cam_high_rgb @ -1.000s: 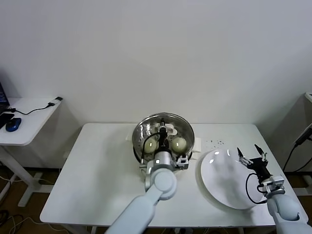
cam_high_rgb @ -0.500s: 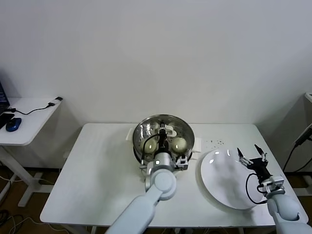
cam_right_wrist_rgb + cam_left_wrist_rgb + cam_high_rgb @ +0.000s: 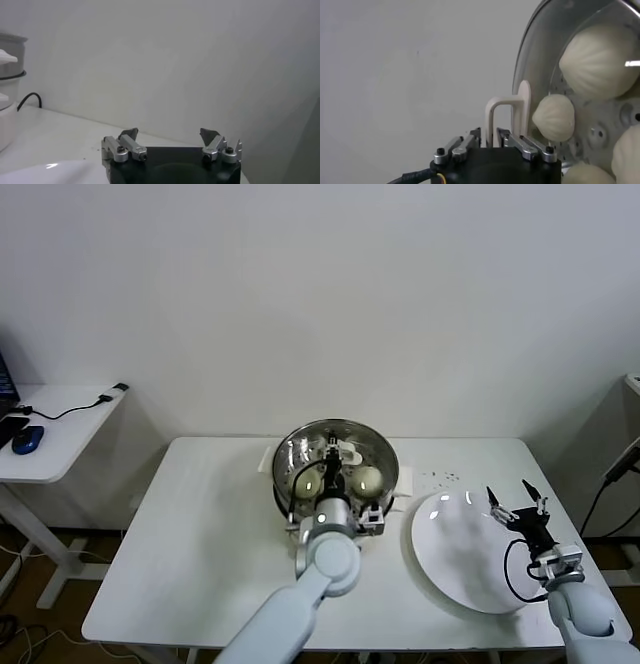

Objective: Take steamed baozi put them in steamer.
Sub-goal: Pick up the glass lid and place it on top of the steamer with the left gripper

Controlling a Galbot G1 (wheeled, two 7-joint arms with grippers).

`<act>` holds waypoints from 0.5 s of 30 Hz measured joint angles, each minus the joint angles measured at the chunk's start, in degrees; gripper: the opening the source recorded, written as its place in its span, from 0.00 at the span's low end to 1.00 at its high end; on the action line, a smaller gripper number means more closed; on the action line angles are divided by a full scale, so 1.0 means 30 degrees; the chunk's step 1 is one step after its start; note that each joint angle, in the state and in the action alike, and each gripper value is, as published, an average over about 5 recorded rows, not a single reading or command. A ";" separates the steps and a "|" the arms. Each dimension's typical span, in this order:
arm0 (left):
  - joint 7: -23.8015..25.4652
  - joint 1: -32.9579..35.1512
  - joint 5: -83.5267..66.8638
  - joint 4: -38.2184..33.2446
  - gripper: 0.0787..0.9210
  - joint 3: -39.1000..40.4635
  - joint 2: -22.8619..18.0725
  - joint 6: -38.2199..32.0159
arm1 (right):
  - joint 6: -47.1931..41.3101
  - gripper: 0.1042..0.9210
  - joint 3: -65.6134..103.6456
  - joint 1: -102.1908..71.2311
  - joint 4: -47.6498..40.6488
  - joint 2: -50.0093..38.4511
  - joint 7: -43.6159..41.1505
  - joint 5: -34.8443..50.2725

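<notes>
Over the steamer (image 3: 337,459) the left gripper (image 3: 333,452) hangs at a white handle — finger state unclear; right gripper (image 3: 516,509), fingers spread, waits beside the white plate (image 3: 465,564).

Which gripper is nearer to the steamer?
Left. The left gripper is over the steamer, at the white handle. The right gripper waits apart, over the plate.

Round shiny steel steamer basket (image 3: 337,446): silver, mirror-bright wall, floor dotted with small dark holes. Smooth domed dough baozi (image 3: 600,61): cream-white, faint pleat lines running to tip. Flat rectangular worktop (image 3: 200,534): plain white, few dark specks far right. Flat round plate (image 3: 455,569): white, small bright glints. Left pincer (image 3: 509,122): black body, silver links. Right pincer (image 3: 517,504): black, dark fingertips. Back wall: plain off-white.
</notes>
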 measured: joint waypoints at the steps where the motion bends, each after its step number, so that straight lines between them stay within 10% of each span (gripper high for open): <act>1: 0.0050 0.0020 0.0005 -0.0094 0.34 0.0037 0.0061 0.0000 | 0.0000 0.88 0.0009 -0.0001 -0.0004 0.0001 0.0000 -0.0003; 15: 0.0787 0.0628 -0.0555 -0.2498 0.81 0.0359 0.1346 0.0008 | -0.0088 0.88 0.0218 0.0052 -0.0122 0.0001 -0.0014 -0.0054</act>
